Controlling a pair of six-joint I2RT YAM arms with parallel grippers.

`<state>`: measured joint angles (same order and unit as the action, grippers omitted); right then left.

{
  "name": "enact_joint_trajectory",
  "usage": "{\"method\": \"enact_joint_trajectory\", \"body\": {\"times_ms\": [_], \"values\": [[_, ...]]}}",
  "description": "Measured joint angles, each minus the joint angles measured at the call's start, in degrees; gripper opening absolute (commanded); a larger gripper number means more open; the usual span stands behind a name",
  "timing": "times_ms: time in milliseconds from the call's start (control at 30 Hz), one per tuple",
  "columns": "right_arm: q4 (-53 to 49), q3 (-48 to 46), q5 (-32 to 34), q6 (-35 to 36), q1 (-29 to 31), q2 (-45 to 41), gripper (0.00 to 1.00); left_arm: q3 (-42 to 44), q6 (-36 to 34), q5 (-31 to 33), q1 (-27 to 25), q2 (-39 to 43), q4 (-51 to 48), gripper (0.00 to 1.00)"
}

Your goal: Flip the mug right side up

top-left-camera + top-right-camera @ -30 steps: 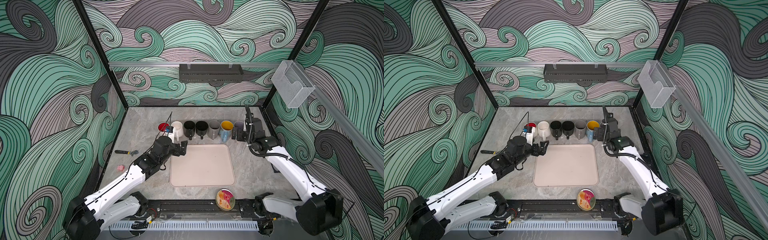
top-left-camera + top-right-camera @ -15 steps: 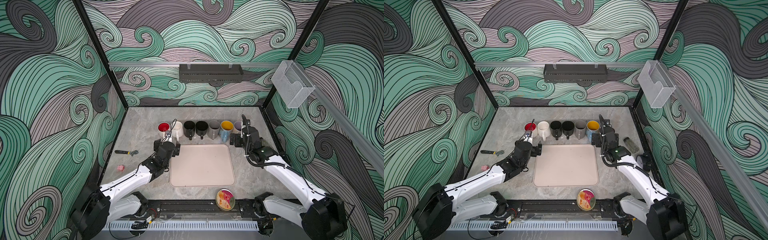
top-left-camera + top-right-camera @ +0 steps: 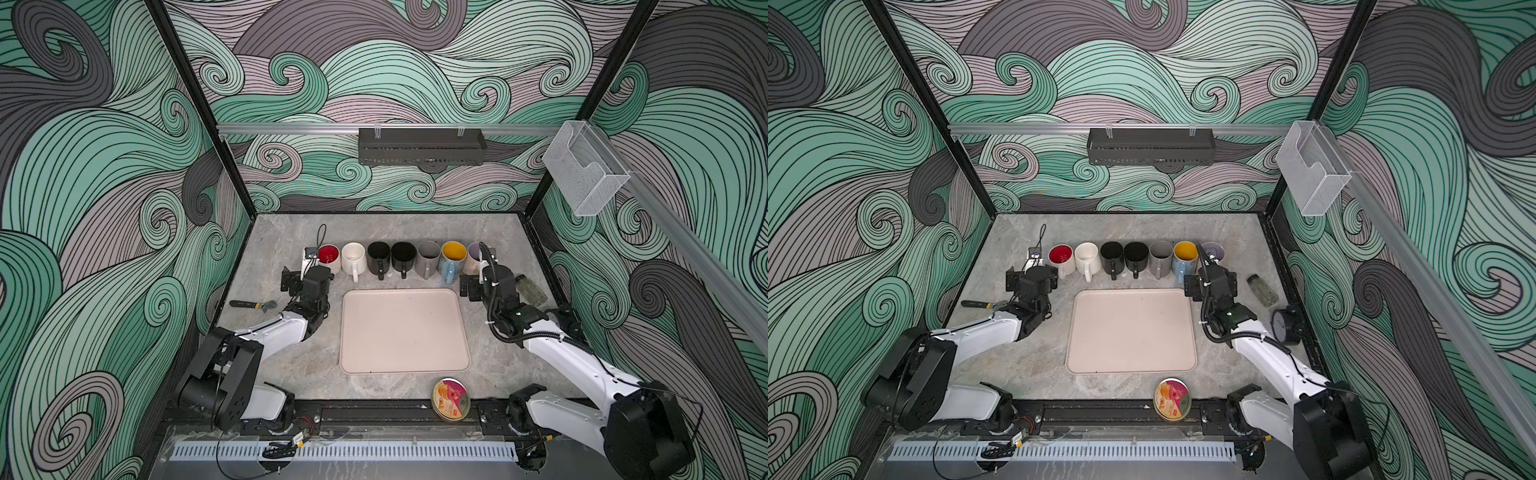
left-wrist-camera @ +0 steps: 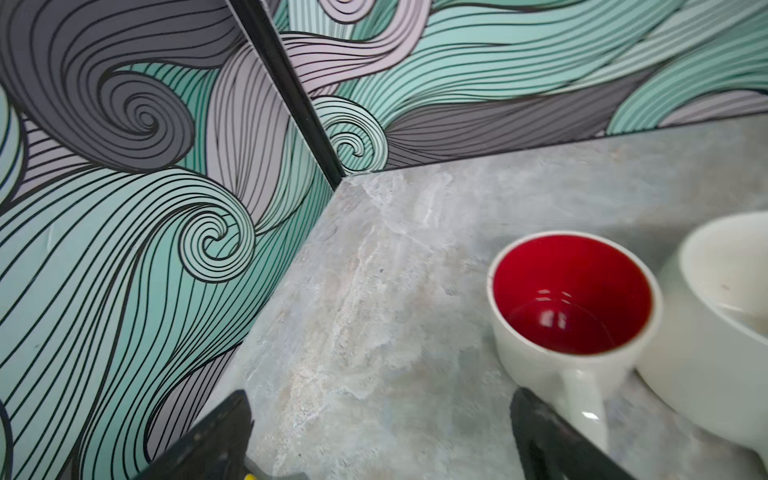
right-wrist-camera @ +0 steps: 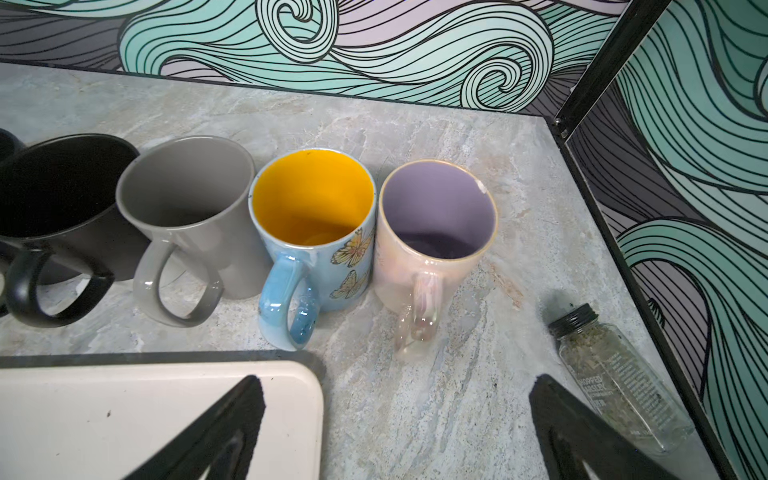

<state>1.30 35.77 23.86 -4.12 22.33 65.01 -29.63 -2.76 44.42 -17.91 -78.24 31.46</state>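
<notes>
Several mugs stand in a row at the back of the table, all mouth up with handles toward the front. From the left they are a red-lined white mug [image 3: 328, 255] [image 4: 571, 299], a white mug [image 3: 353, 257], black mugs [image 3: 378, 255], a grey mug [image 5: 187, 195], a blue butterfly mug [image 5: 316, 208] and a lavender-lined mug [image 5: 436, 216]. My left gripper [image 3: 309, 272] [image 4: 380, 411] hangs open just in front of the red-lined mug, its handle beside one finger. My right gripper [image 3: 486, 272] [image 5: 399, 390] is open and empty in front of the lavender-lined mug.
A beige tray [image 3: 403, 328] lies in the middle between the arms. A wrench [image 3: 253, 304] lies at the left. A lying spice jar [image 3: 530, 291] and a small clock [image 3: 1281, 324] sit by the right wall. A round tin [image 3: 451, 399] sits at the front edge.
My left gripper has swung left from in front of the white mug to in front of the red-lined one. The right gripper has come down slightly. Both stayed open.
</notes>
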Motion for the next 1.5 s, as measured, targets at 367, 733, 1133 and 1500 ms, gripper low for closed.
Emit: {"method": "enact_joint_trajectory", "body": {"times_ms": [367, 733, 1133, 1500], "values": [[5.6, -1.7, 0.8, 1.2, -2.9, 5.0, 1.0, 7.7, 4.7, -14.3, 11.5, 9.2, 1.6, 0.99], [20.6, -5.6, -1.3, 1.1, -12.1, 17.8, 0.99, 9.2, 6.2, -20.7, 16.0, -7.0, 12.2, 0.98], [26.5, -9.2, -3.3, 2.0, -13.6, 6.2, 0.99, 5.2, 6.8, -22.6, 16.9, -9.9, 12.3, 0.99], [42.5, -12.5, -6.3, 4.0, -16.6, 19.4, 1.0, 5.1, 7.5, -23.1, 17.4, -9.9, 9.9, 0.98]]}}
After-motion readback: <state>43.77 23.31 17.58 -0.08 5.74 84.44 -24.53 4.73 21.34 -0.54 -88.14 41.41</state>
